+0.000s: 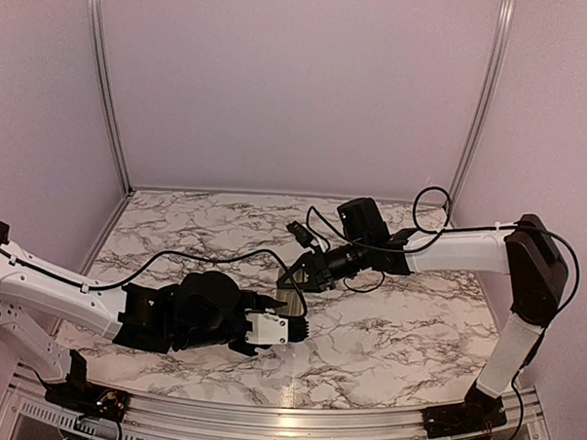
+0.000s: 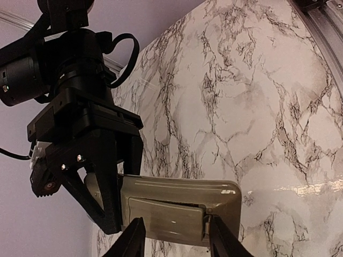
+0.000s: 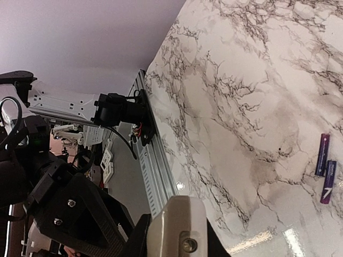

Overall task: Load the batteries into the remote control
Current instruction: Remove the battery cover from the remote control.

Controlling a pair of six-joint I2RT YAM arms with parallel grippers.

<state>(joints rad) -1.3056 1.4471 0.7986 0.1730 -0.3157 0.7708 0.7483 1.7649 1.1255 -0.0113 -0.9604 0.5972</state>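
Observation:
The remote control (image 2: 179, 194) hangs above the marble table (image 1: 396, 332) with its tan-grey back toward the left wrist camera. My right gripper (image 1: 299, 277) is shut on one end of it, whose pale edge (image 3: 179, 219) fills the gap between those jaws. My left gripper (image 2: 177, 236) reaches in from the near side. Its two black fingertips (image 2: 135, 234) sit at either end of the battery cover (image 2: 166, 215), which looks slightly lifted at one end. Two purple batteries (image 3: 325, 168) lie side by side on the table, seen only in the right wrist view.
The right arm's black wrist (image 2: 80, 128) and its cables (image 1: 431, 202) crowd the space just behind the remote. Metal rails (image 3: 155, 160) edge the table at the near side, and lilac walls (image 1: 299, 84) close off the back and sides.

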